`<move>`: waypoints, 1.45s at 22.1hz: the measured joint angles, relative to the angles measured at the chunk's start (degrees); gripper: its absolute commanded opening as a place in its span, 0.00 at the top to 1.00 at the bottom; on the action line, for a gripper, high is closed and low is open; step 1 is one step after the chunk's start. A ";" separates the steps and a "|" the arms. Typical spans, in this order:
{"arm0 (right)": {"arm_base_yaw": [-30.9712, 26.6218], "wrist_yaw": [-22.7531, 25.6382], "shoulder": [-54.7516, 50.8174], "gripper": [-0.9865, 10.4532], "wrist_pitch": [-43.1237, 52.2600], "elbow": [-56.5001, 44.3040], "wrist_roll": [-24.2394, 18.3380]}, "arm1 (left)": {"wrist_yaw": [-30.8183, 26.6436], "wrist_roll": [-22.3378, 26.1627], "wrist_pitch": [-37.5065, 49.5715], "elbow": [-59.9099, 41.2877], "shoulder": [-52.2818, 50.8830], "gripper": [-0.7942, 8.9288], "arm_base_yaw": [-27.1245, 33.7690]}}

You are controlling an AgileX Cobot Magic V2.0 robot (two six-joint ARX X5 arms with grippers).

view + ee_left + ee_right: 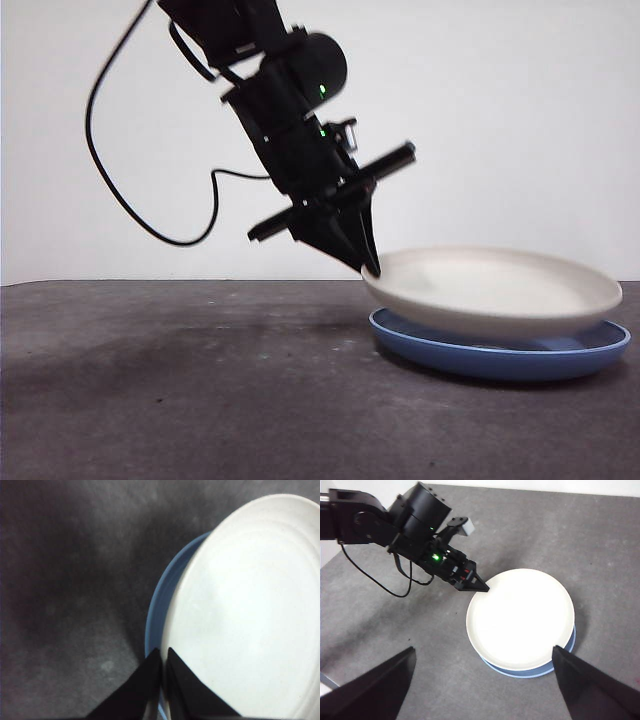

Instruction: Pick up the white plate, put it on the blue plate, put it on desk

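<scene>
Dark speckled desk (180, 400) fills the lower frame. At right, the white plate (495, 290) is held tilted over the blue plate (500, 355). The left gripper (368, 262) pinches the white plate's left rim, jaws nearly closed. The right gripper (482, 680) hangs wide apart above.

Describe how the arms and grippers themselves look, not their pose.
The left arm is matte black and blocky, with small green lights, a looping black cable and a crossbar above the left gripper, whose black jaws taper to points. The right gripper shows only broad black wedge-shaped jaws.
</scene>
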 measured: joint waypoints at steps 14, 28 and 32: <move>0.00 1.01 0.00 0.53 -1.16 0.00 0.00 | -1.29 -0.09 -0.13 0.59 2.23 0.67 -1.60; 0.00 1.07 0.00 0.53 -1.79 0.00 0.00 | -1.29 5.22 -11.82 6.97 -4.90 0.60 -0.20; 0.00 1.60 0.00 0.53 -2.01 0.00 0.00 | -2.38 7.74 -16.26 7.50 -17.73 0.60 3.91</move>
